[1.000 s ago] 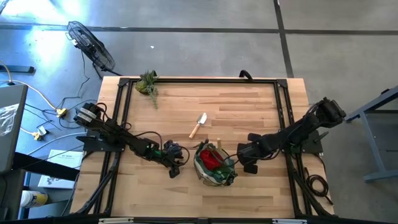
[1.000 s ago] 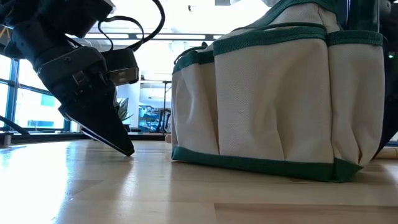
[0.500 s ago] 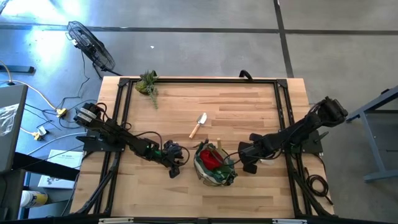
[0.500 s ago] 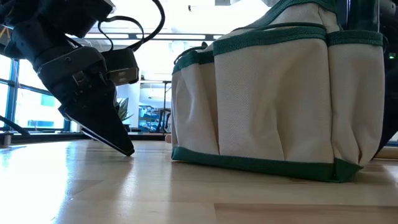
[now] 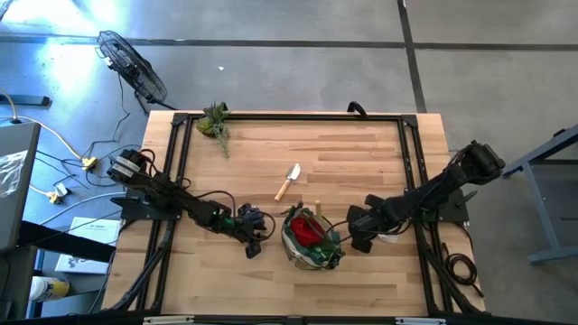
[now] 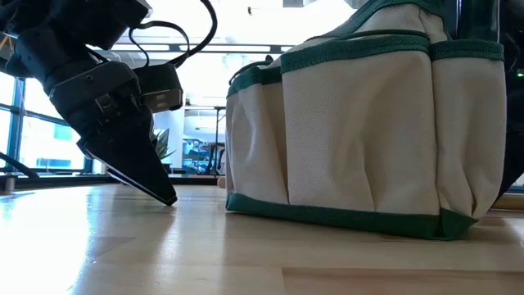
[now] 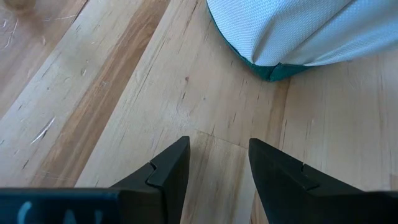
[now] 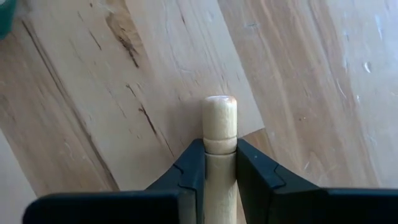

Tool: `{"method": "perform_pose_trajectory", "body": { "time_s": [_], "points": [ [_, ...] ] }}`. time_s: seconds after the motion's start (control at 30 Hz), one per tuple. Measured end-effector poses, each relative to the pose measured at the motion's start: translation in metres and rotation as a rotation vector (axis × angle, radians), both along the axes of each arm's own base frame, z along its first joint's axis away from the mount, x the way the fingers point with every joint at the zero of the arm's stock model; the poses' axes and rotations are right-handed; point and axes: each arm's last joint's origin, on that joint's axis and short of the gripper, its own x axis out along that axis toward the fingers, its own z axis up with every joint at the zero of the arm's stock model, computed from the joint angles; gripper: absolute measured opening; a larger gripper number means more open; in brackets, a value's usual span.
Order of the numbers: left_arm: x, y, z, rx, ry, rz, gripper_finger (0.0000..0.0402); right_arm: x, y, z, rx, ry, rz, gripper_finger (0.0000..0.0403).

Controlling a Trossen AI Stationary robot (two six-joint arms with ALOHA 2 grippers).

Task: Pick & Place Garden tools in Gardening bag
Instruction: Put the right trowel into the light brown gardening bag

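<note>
One wooden handle clamped in right pincer, just right of gardening bag well in from desk's near edge. Best lifted clear before tipping in. Left pincer parked open, empty.

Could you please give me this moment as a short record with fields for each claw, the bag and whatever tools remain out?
left claw: open, empty, low over the table beside the bag
right claw: closed on a wooden handle, on the bag's other side
gardening bag: on the table between the arms, something red inside
trowel: lying on the table beyond the bag
plant clump: far table corner
</note>
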Motion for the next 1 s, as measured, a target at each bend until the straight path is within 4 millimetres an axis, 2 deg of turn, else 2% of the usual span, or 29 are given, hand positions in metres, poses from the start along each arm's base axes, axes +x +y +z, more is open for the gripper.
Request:
{"method": "perform_pose_trajectory", "body": {
  "time_s": [0.27, 0.5, 0.77, 1.0],
  "points": [
    [0.000, 0.000, 0.000, 0.000, 0.000, 0.000, 0.0161, -0.010, 0.014, 0.000, -0.093, -0.036, -0.017, 0.0053],
    [0.000, 0.000, 0.000, -0.004, -0.003, 0.005, 0.0161, -0.019, 0.026, 0.003, -0.105, -0.073, -0.019, 0.0053],
    [0.001, 0.000, 0.000, -0.004, -0.009, 0.010, 0.0161, -0.031, 0.047, 0.007, 0.018, -0.072, 0.006, 0.0053],
    [0.001, 0.000, 0.000, -0.004, -0.010, 0.010, 0.0161, -0.035, 0.078, 0.012, 0.208, -0.166, 0.091, 0.0053]
  ]
}}
